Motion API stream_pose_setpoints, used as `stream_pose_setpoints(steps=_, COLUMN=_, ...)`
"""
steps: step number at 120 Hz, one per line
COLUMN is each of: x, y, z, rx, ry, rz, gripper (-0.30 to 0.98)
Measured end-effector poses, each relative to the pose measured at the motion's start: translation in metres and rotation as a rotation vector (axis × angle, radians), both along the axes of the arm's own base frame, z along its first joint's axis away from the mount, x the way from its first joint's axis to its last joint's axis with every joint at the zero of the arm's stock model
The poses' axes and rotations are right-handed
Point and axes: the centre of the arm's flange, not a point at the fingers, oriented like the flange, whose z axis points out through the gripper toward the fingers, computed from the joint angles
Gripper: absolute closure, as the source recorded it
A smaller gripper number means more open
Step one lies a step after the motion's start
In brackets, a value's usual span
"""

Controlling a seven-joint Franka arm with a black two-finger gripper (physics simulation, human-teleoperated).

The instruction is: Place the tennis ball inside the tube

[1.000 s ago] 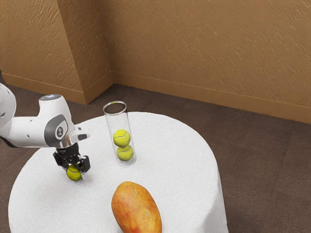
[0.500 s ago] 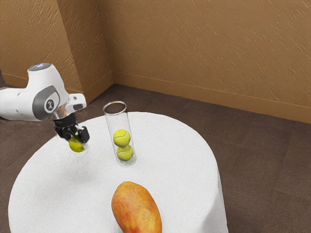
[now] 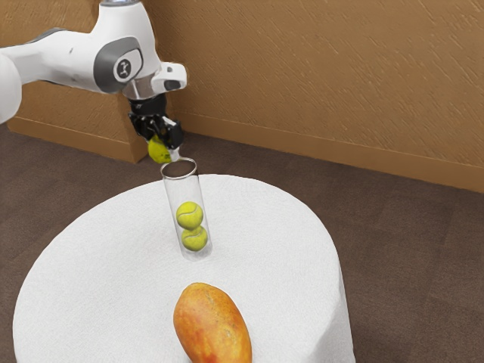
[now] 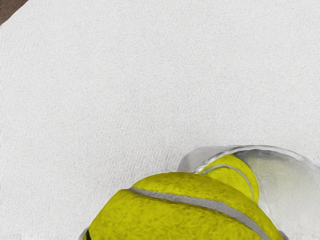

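Exterior view: the claw [image 3: 162, 144] grips the tennis ball [image 3: 158, 150] up near the top of the tube [image 3: 175, 193] on the table [image 3: 272, 261]. It's probably light, fuzzy, a bit squashy; hug its fat middle.

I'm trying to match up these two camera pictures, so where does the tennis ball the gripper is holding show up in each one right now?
Exterior view: the held ball is left of the center, in the gripper, just above the tube's rim.
Wrist view: it is the large ball at the lower edge, near the middle.
Shared landmark: the clear tube, with ball inside.
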Motion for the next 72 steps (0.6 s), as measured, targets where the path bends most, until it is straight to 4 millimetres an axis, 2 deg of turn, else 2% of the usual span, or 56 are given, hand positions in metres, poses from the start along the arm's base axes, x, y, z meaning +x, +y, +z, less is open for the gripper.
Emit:
stream_pose_setpoints(steps=6, x=-0.002, y=0.014, z=-0.001, rx=-0.001, ry=0.015, rz=0.021, gripper=0.57)
stream_pose_setpoints(steps=11, x=-0.003, y=0.016, z=-0.001, rx=-0.002, ry=0.023, rz=0.024, gripper=0.57)
stream_pose_setpoints(steps=43, x=0.003, y=-0.016, z=-0.002, rx=-0.013, ry=0.029, rz=-0.035, gripper=0.58)
stream_pose_setpoints(steps=72, x=0.025, y=-0.016, z=-0.007, rx=0.001, ry=0.022, rz=-0.038, gripper=0.57)
